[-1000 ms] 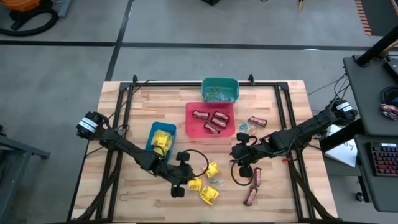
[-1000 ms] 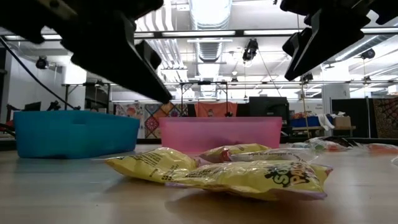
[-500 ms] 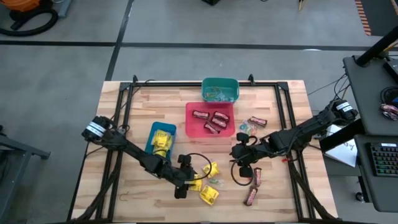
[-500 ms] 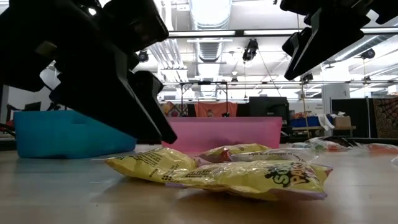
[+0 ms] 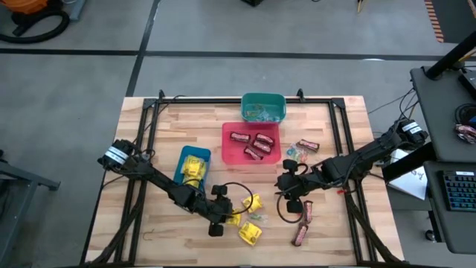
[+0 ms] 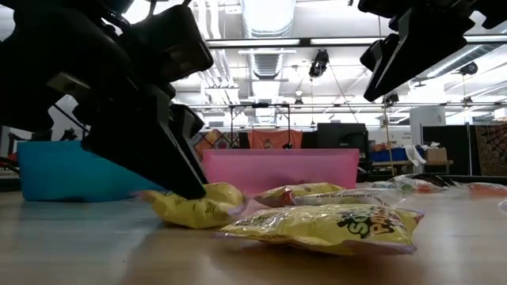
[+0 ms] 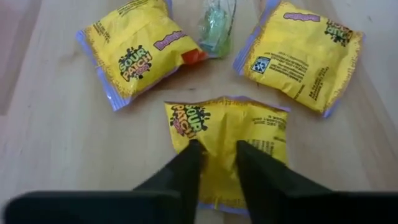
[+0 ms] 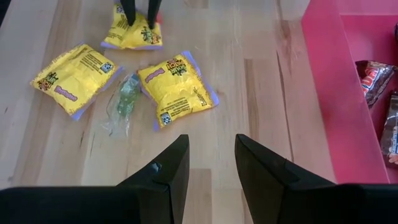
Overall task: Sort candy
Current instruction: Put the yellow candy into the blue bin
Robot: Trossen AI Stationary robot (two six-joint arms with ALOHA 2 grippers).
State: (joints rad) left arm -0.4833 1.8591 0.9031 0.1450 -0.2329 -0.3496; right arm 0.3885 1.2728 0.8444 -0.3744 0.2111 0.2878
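Left gripper [image 7: 214,149] pinches a crinkly yellow square packet [image 7: 233,140] near the worktop's front edge, beside two more. Right gripper [image 8: 208,152] hovers over bare wood, fingers parted, grasping nothing.

Overhead, table-level, two wrist views share yellow packets [image 7: 227,134]

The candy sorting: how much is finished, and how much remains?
Partly done. The blue bin holds yellow packets and the red bin holds brown bars. In hand: the left tool pinches a yellow packet on the table. Left: two yellow packets, a green piece and loose bars near the waiting right tool.
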